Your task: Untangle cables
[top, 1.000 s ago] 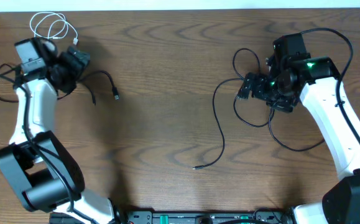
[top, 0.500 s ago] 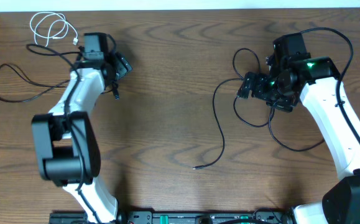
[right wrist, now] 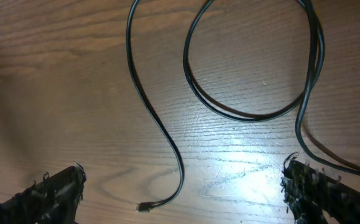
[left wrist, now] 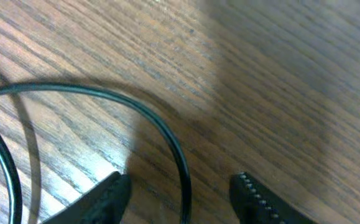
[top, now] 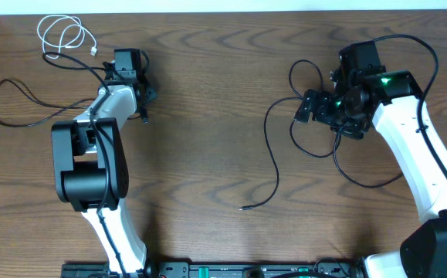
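Astride black cable (left wrist: 80,89), left gripper (left wrist: 180,182) spread.

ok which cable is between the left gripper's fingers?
The long black cable on the left side; it passes through the open left gripper, unlike the white coil.

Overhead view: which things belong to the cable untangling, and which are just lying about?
Belong to the job:
white cable
left black cable
right black cables

Only part of the setup, with nothing else loose in view:
wooden table
left arm
right arm
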`<act>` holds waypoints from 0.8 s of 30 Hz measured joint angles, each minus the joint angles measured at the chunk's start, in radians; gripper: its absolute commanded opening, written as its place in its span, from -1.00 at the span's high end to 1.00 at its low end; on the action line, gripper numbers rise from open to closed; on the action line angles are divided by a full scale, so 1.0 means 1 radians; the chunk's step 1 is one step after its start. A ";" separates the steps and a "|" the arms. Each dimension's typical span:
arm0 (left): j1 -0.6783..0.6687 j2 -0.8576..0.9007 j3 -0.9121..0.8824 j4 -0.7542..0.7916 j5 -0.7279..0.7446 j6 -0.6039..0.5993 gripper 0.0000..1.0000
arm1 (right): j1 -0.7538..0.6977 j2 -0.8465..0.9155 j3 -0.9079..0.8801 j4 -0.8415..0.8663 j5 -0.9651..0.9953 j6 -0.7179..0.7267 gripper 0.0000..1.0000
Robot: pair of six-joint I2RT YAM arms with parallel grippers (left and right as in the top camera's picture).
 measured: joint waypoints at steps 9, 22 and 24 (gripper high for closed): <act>0.039 -0.003 0.000 -0.057 -0.004 0.001 -0.10 | 0.000 0.000 0.000 -0.009 0.000 0.000 -0.99; 0.068 -0.375 -0.002 -0.175 0.113 -0.009 -0.87 | 0.000 0.000 0.000 -0.001 0.000 0.000 -0.98; 0.068 -0.427 -0.001 -0.224 0.220 -0.011 -0.89 | 0.000 0.000 0.000 0.015 0.000 0.000 -0.99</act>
